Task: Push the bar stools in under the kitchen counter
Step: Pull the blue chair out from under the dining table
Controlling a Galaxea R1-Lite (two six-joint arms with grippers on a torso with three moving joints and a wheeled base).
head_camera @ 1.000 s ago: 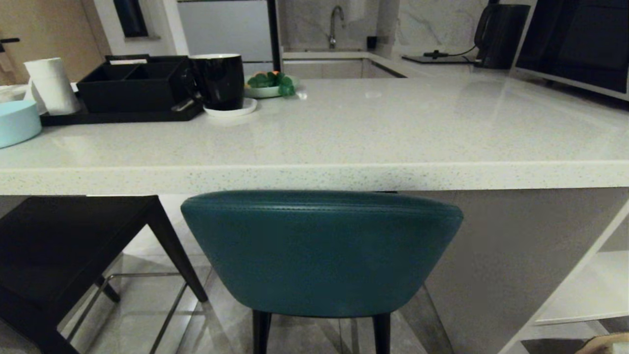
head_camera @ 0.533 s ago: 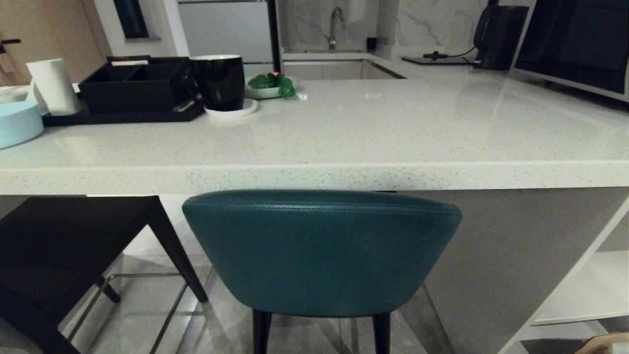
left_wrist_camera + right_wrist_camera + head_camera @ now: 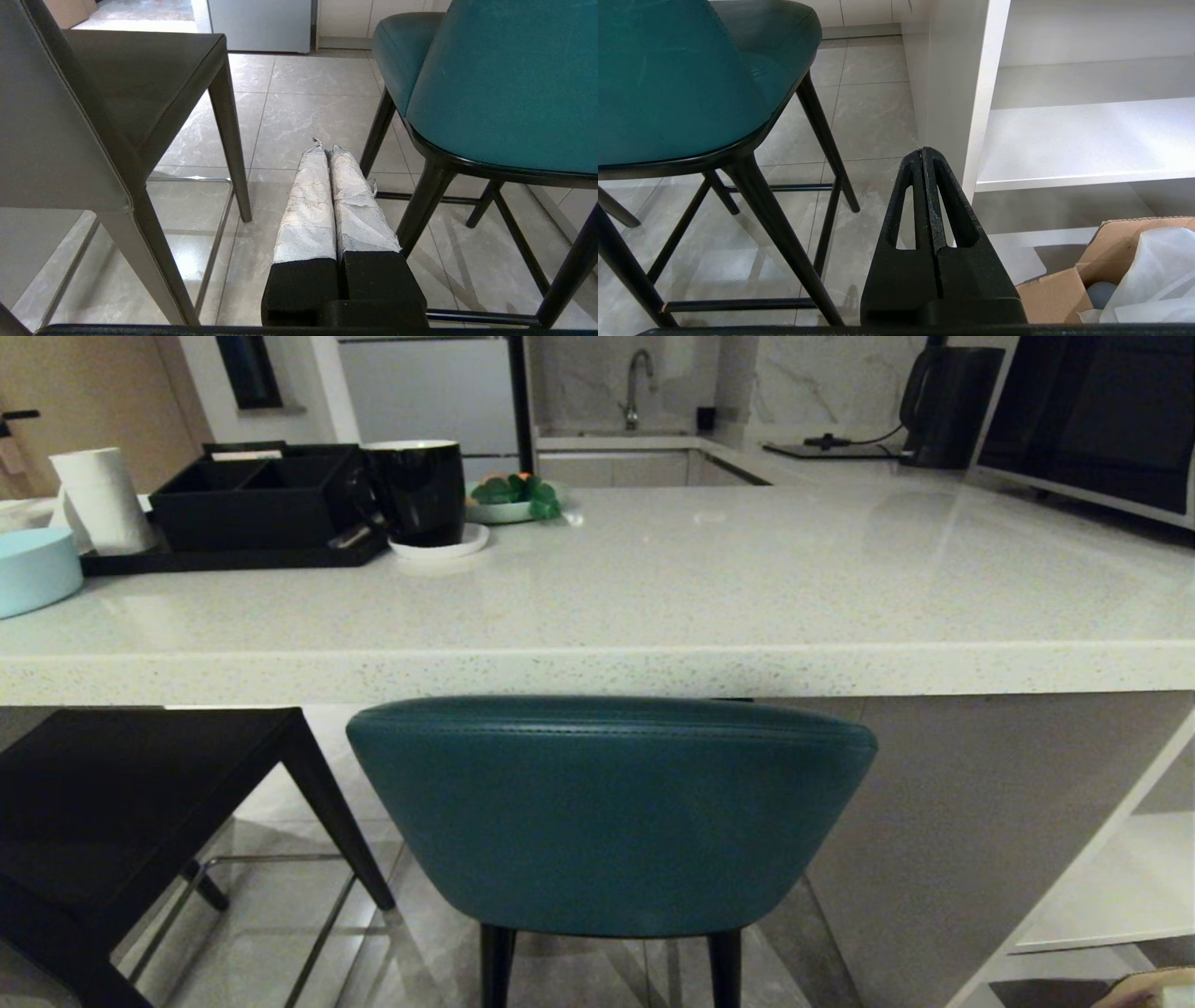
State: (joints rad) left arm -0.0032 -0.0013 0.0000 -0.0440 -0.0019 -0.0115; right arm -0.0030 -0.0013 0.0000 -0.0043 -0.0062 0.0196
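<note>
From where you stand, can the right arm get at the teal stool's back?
Probably yes. The right gripper hangs low with jaws shut, beside the teal stool, with only open floor between them. The counter's white side panel stands on its other side, away from the stool. It would have to rise to reach the back.

Left gripper (image 3: 327, 150): low, pointing level forward, its two pale-wrapped fingers (image 3: 308, 205) pressed together, nothing between them. Right gripper (image 3: 927, 151): same low attitude, its black fingers (image 3: 908, 205) closed tip to tip, holding nothing. Neither arm appears in the head view.
</note>
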